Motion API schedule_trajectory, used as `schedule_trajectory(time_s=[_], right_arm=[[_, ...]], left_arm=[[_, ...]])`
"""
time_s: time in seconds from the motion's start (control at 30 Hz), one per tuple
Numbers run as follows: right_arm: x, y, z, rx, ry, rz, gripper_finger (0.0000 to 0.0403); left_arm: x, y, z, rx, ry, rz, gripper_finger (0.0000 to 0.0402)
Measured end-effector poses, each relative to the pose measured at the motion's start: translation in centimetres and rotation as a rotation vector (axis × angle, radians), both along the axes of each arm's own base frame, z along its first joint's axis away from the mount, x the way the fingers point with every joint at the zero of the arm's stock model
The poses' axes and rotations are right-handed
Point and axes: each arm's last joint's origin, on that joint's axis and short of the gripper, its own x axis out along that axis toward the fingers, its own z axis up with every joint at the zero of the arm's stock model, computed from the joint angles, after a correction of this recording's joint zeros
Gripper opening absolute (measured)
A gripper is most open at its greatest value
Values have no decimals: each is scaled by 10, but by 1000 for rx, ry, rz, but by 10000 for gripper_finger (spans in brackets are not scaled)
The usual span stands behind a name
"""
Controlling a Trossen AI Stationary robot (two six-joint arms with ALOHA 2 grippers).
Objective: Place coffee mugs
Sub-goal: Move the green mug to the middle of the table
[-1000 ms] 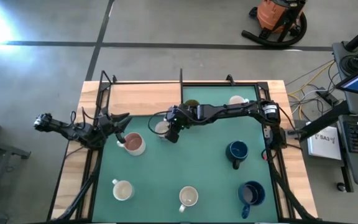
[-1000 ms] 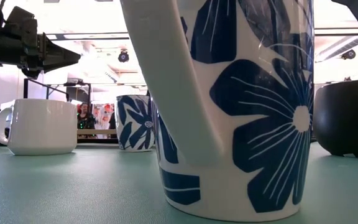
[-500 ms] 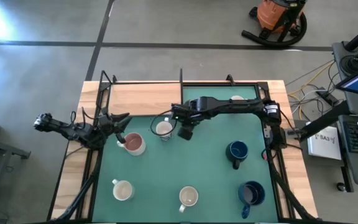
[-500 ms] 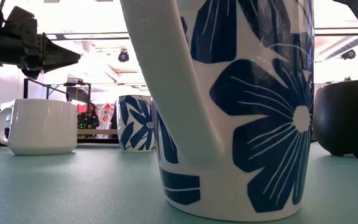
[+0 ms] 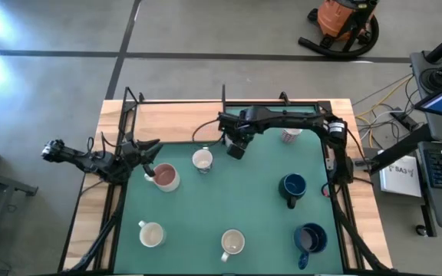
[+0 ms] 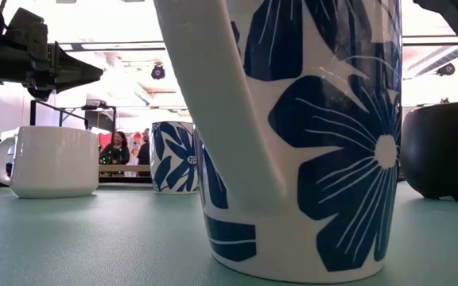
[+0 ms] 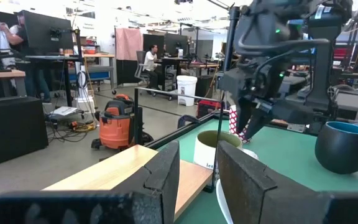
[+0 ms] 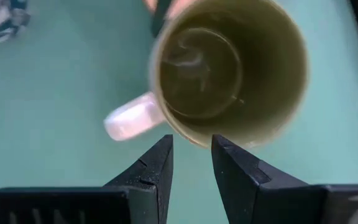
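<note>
Now I line the right tool (image 8: 190,155) up over the olive-green mug (image 8: 229,68) before dropping.

Carefully: I'd put one finger inside the rim and one outside, away from the handle, then descend straight. Its jaws stand slightly parted, gripping nothing; the arm reaches across the desk (image 5: 229,199) toward 12 o'clock, the mug under it. My left tool (image 5: 149,170) waits near 9 o'clock, parted and empty, by the pinkish mug (image 5: 166,176).

I see open green mat (image 5: 236,195) mid-table, wide enough for a gripper to pass. Obstacles ring it: pink-lined mug (image 5: 165,177) and cream mug (image 5: 202,159) left, white mugs (image 5: 151,234) (image 5: 232,244) near edge, dark blue mugs (image 5: 292,186) (image 5: 310,238) right. Right arm (image 5: 282,123) spans the far side, blocking passage there.
</note>
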Motion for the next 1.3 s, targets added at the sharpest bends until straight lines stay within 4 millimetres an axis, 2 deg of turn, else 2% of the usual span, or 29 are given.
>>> schedule_trajectory(time_s=[0.2,0.47,0.7,0.9,1.03,1.3], right_arm=[[3,-5,-1,47,-45,106,100],[11,-6,0,42,-139,125,100],[10,-6,-21,37,-131,124,100],[12,-7,-29,10,-172,148,97],[12,-7,-30,2,-177,167,80],[10,-6,-31,11,-155,166,20]], left_arm=[[0,0,0,0,0,0,91],[0,0,0,0,0,-1,91],[0,0,0,0,0,-1,91],[0,0,0,0,0,0,91],[0,0,0,0,0,0,91],[0,0,0,0,0,0,91]])
